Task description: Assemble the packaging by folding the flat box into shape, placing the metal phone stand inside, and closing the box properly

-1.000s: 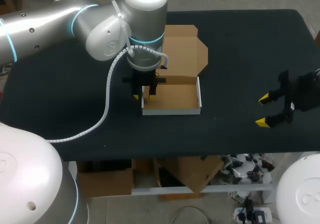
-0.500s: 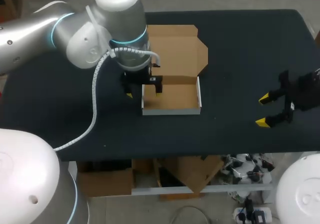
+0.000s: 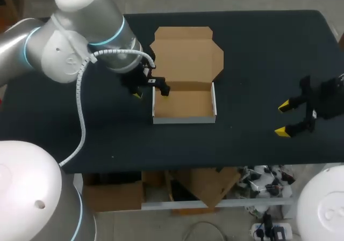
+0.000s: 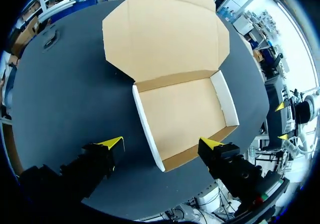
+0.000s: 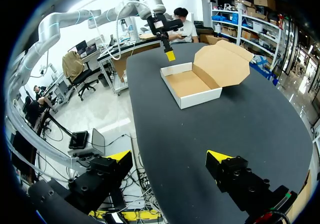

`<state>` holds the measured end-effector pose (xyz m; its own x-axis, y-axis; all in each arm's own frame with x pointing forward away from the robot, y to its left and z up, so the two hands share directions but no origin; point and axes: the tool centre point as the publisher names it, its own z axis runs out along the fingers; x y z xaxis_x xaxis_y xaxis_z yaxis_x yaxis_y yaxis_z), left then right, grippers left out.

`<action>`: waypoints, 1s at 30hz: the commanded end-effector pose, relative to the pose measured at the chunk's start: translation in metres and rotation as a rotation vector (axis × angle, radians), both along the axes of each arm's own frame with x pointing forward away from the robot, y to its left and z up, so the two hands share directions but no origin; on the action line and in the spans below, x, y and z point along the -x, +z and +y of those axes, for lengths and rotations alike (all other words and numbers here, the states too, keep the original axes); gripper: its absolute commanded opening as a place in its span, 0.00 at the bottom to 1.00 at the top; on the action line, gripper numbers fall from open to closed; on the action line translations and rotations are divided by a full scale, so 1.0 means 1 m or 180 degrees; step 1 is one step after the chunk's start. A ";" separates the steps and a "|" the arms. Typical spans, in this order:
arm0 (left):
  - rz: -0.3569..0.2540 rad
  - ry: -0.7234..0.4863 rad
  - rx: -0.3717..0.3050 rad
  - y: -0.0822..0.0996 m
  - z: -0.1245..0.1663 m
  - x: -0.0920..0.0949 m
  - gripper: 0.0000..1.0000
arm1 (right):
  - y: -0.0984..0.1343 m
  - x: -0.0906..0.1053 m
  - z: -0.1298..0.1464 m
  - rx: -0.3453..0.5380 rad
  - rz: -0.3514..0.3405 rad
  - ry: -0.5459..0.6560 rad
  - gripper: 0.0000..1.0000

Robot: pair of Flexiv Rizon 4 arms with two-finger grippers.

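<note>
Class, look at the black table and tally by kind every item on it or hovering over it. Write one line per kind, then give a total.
Cardboard box, open: 1
Claws (left claw, right claw): 2
Metal phone stand: 1
Total: 4

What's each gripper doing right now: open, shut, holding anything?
Left gripper: open, holding nothing.
Right gripper: open, holding nothing.

black table (image 3: 258, 53) w/ open cardboard box (image 3: 185, 104) near its middle.
</note>
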<state>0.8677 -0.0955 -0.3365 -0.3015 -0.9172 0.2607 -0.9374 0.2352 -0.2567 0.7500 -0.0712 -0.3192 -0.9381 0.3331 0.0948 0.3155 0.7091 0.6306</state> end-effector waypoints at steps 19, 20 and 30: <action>-0.0529 -0.0888 0.0779 0.071 0.047 0.057 1.00 | 0.000 0.001 -0.001 -0.0014 -0.0005 0.0004 1.00; -0.0543 -0.0933 0.0809 0.073 0.049 0.060 1.00 | 0.000 0.001 -0.001 -0.0014 -0.0005 0.0004 1.00; -0.0640 -0.0954 0.0703 0.085 0.069 0.083 1.00 | 0.000 0.001 -0.001 -0.0014 -0.0005 0.0004 1.00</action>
<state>0.7990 -0.0346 -0.2587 -0.6148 -0.7014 0.3607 -0.7701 0.4349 -0.4667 0.7499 -0.0712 -0.3192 -0.9381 0.3331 0.0947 0.3154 0.7090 0.6307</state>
